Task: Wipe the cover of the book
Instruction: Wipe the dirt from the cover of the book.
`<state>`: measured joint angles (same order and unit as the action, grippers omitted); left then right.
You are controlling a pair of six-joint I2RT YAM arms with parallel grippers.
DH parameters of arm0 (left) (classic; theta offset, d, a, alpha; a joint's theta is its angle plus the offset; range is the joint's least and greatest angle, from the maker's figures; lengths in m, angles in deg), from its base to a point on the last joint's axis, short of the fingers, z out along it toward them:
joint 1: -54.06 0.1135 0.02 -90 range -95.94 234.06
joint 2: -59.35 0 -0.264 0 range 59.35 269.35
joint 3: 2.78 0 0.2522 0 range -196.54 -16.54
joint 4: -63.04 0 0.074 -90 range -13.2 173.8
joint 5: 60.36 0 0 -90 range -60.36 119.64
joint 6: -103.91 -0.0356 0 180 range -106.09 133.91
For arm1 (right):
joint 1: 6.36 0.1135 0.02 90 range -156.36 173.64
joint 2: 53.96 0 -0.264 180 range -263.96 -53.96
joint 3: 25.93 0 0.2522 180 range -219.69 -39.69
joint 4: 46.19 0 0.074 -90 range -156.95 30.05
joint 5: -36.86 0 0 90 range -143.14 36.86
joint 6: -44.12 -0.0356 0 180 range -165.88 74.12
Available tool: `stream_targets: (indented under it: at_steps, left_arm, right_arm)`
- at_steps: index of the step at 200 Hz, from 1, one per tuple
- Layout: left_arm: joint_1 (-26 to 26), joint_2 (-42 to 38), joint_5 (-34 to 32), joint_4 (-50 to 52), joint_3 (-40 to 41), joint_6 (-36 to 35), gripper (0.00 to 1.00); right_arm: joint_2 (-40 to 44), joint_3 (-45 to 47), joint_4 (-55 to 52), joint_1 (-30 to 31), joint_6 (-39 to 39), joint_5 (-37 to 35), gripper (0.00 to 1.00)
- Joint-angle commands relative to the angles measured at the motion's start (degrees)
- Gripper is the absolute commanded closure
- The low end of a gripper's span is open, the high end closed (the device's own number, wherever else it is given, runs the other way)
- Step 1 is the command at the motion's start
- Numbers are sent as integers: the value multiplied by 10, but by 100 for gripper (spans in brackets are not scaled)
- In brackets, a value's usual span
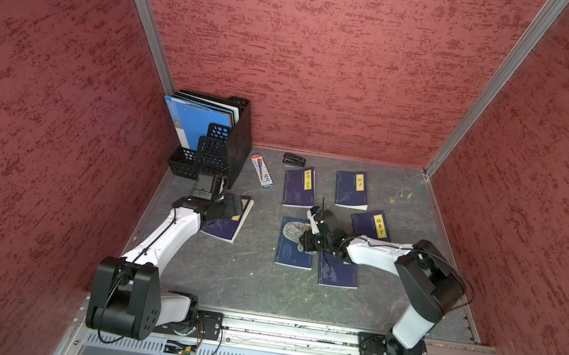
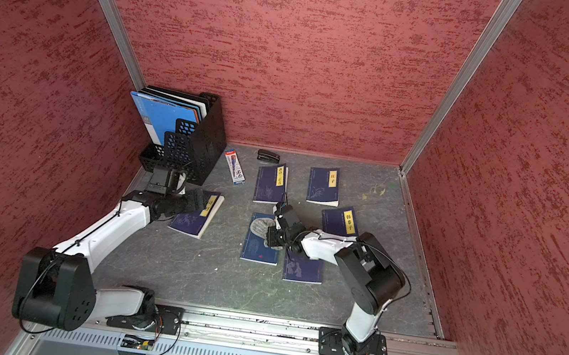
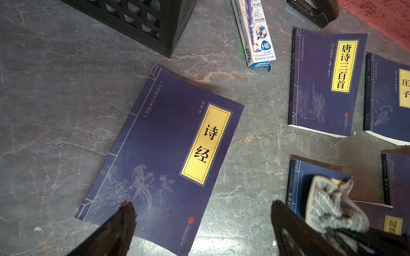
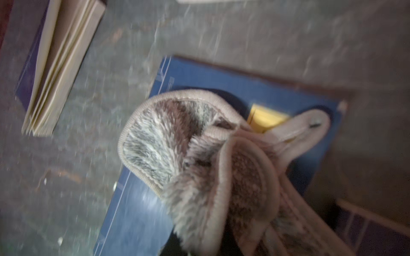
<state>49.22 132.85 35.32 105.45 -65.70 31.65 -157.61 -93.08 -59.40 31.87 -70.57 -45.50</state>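
Book, centre frame, runs top-to-bottom beneath the rag. Right gripper clenches that rag (left gripper gapes, farther off).

Navy books with yellow title labels and pale line drawings, mottled grey-brown cloth edged in beige, dark grey table veined pale, black lattice rack, blue folders, white-and-blue pencil box, black stapler, streaky red walls
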Motion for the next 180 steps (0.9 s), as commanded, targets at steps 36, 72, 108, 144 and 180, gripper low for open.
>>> stream_targets:
  at_steps: [36, 72, 108, 144, 180]
  left_arm:
    - [-3, -24, 0, 5, -4, 1, 3]
    - [-3, -20, 3, 2, -7, -2, 3]
    - [-3, -16, 4, -5, -8, -2, 3]
    - [-3, -12, 5, -7, -9, -2, 2]
    - [-3, -7, 12, -3, -15, -2, 3]
  right_arm:
    - [-67, -46, -35, -25, 45, -3, 85]
    - [-5, 23, -38, 12, 14, -1, 85]
    - [53, 114, -19, 84, -66, 12, 85]
    - [69, 126, -12, 89, -75, -17, 85]
    - [-18, 36, -6, 36, -5, -10, 86]
